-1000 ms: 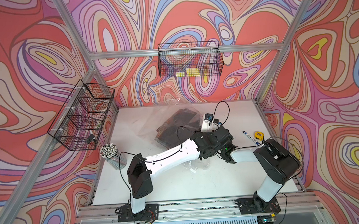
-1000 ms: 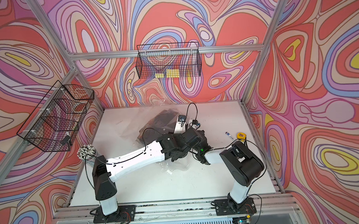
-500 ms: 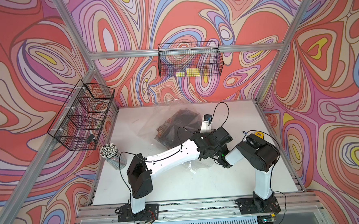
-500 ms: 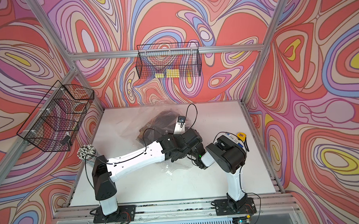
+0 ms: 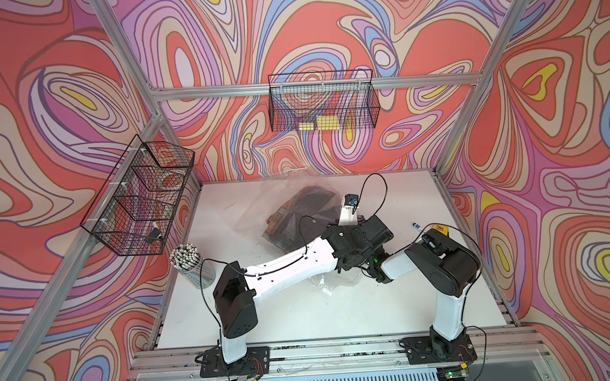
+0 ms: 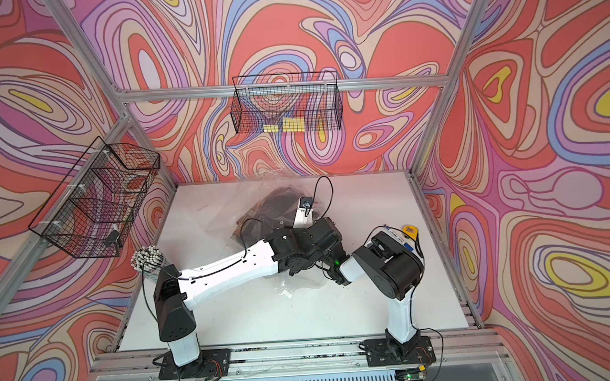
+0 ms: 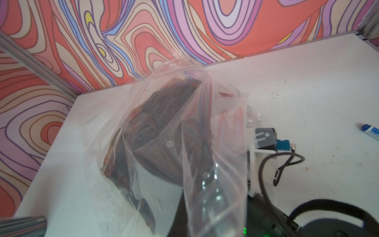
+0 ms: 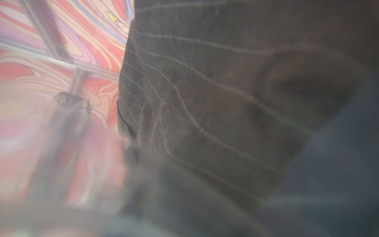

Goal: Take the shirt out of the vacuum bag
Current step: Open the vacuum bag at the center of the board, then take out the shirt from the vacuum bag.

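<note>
The shirt (image 7: 160,123) sits inside the bag (image 7: 217,174) on the surface (image 7: 307,92). Left jaws are closed, seemingly on the bag's film; right jaws: cannot tell. Hold the film taut and catch cloth alone.

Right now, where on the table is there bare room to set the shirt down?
The table's front middle, between the left arm and right arm, is bare. So is the far right corner beyond the pen. The centre is crowded: vacuum bag, shirt and both arms meet there.
</note>
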Controlling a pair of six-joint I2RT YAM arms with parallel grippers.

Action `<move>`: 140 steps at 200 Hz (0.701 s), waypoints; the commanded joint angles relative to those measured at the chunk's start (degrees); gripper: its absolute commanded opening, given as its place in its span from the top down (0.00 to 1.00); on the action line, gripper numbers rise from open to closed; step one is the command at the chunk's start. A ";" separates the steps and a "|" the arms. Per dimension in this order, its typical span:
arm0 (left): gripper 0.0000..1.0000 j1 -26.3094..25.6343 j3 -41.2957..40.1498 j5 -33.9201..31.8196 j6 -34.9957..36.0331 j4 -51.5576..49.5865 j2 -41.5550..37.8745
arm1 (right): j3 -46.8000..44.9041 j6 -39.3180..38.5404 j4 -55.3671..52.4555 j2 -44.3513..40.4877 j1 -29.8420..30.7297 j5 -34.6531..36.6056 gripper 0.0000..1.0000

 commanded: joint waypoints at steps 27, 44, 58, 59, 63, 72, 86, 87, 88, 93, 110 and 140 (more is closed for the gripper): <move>1.00 0.75 -1.25 -0.84 -1.37 0.29 -1.95 | 3.61 -0.29 3.10 1.59 0.69 -1.90 0.56; 1.00 0.90 -1.46 -0.85 -1.41 0.30 -2.02 | 3.73 0.33 4.60 2.54 0.61 -1.70 0.57; 1.00 0.99 -1.40 -0.73 -1.37 0.12 -1.98 | 3.29 0.71 5.01 2.19 0.67 -1.77 0.55; 1.00 1.00 -1.39 -0.73 -1.34 0.12 -1.98 | 3.23 0.67 5.04 2.15 0.64 -1.73 0.55; 1.00 1.02 -1.45 -0.77 -1.32 0.11 -1.98 | 2.99 0.61 4.97 1.69 0.69 -1.74 0.53; 1.00 1.03 -1.39 -0.89 -1.32 -0.14 -2.05 | 2.77 -0.29 3.53 0.35 0.63 -1.77 0.49; 1.00 1.10 -1.51 -0.92 -1.23 -0.10 -2.21 | 2.89 -1.95 -0.32 -1.97 0.68 -2.49 0.42; 1.00 1.10 -1.49 -0.91 -1.23 -0.12 -2.18 | 2.90 -2.02 -0.57 -2.04 0.68 -2.62 0.42; 1.00 1.15 -1.52 -0.95 -1.19 -0.13 -2.17 | 2.91 -2.10 -0.79 -2.16 0.65 -2.77 0.41; 1.00 1.19 -1.52 -0.93 -1.08 -0.11 -2.19 | 3.13 -2.47 -2.13 -2.76 0.61 -3.56 0.38; 1.00 1.30 -1.38 -0.98 -0.84 0.02 -2.16 | 2.30 -4.31 -6.05 -5.70 0.65 -3.27 0.31; 1.00 1.29 -1.37 -0.62 -1.06 0.17 -2.10 | 2.69 -6.39 -9.44 -7.48 0.69 -2.84 0.30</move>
